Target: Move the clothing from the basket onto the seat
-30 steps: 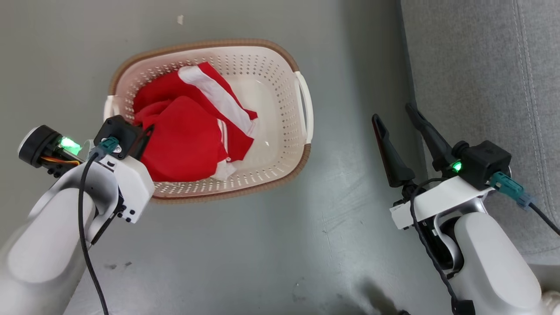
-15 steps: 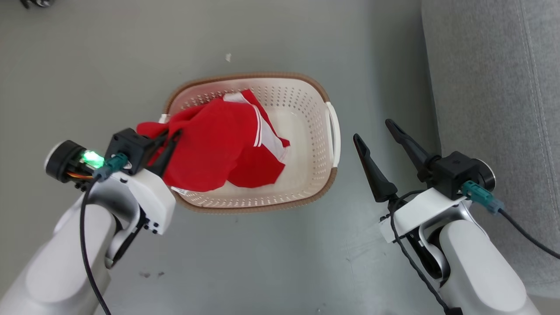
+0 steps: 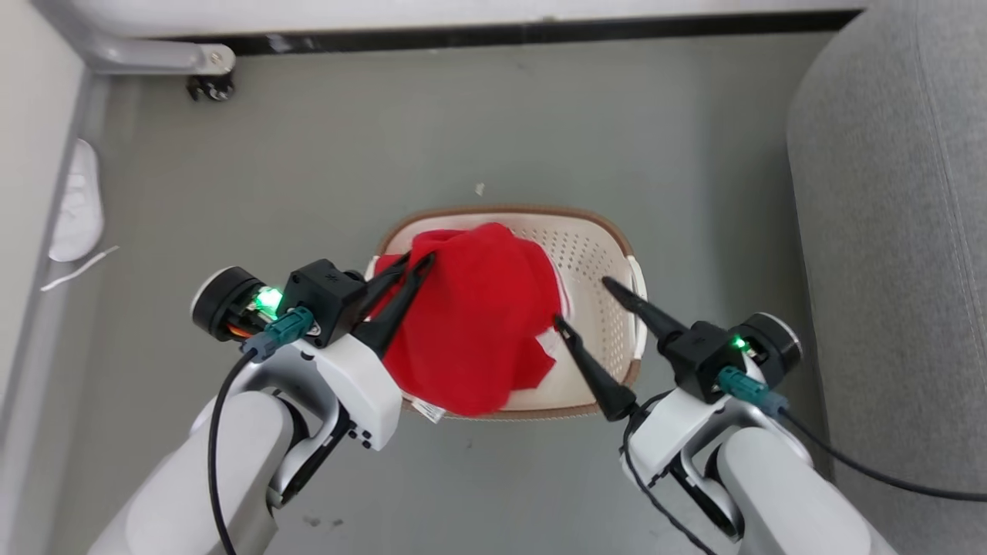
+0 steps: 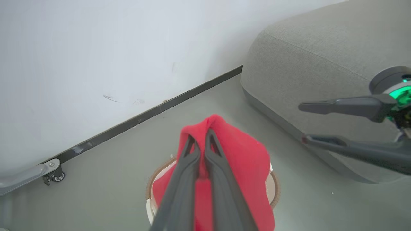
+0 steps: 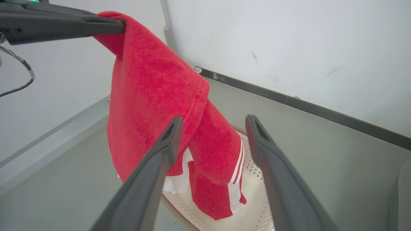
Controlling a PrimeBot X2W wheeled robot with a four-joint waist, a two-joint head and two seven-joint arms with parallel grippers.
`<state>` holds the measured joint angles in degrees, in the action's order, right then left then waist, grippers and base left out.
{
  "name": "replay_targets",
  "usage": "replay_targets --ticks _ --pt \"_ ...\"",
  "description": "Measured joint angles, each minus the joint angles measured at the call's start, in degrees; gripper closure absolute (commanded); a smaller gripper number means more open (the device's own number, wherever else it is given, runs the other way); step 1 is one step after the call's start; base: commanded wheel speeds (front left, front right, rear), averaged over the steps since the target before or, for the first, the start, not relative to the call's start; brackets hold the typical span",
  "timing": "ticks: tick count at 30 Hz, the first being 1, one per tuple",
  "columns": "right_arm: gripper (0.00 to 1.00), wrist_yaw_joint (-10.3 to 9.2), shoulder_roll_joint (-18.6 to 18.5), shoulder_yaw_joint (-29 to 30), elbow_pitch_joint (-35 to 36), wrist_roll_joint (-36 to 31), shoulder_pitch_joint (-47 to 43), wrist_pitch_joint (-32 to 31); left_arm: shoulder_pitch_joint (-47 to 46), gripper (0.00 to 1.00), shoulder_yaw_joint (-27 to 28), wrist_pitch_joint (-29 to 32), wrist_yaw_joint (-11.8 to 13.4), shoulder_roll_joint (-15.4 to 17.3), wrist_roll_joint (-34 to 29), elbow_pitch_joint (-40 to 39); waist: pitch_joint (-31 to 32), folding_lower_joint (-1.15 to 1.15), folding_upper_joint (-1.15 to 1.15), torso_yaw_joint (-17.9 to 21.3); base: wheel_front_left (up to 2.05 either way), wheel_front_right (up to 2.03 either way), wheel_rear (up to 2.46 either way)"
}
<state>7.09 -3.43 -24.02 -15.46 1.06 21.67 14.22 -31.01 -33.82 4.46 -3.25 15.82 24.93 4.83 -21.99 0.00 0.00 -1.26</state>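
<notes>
My left gripper (image 3: 416,264) is shut on a fold of the red clothing (image 3: 478,324) and holds it up above the cream basket (image 3: 597,231). The cloth hangs in a bunch, and its lower end with thin double white stripes (image 5: 239,163) reaches down into the basket (image 5: 257,205). The left wrist view shows my fingers (image 4: 210,150) pinched together on the red fabric (image 4: 244,154). My right gripper (image 3: 581,301) stands open just right of the hanging cloth, with nothing held. The grey seat (image 3: 894,231) rises on the right. I cannot tell whether more clothing lies under the hanging piece.
A white slipper (image 3: 77,204) lies by the left wall. A metal leg with a caster (image 3: 208,85) stands at the back left, along the dark baseboard (image 3: 540,35). Grey floor (image 3: 717,177) separates the basket from the seat.
The head camera has risen and tilted, so the whole picture has shifted. My left gripper has lifted the red clothing partly out of the basket. My open right gripper has swung in beside the cloth.
</notes>
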Motion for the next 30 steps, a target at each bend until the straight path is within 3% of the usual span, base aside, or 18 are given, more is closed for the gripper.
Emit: replay_targets --ticks 12,30 --pt "0.00 0.01 -0.09 -7.57 -1.69 3.61 -0.09 0.00 0.41 1.00 -2.74 3.20 0.07 -2.92 0.80 -4.81 7.90 0.00 0.00 -4.69 0.00 0.00 0.00" --pt "0.00 0.05 -0.09 -7.55 -4.00 4.92 -4.19 0.00 2.29 1.00 -6.16 10.11 0.59 -5.00 1.90 -10.14 15.76 0.00 0.00 -9.32 0.00 0.00 0.00"
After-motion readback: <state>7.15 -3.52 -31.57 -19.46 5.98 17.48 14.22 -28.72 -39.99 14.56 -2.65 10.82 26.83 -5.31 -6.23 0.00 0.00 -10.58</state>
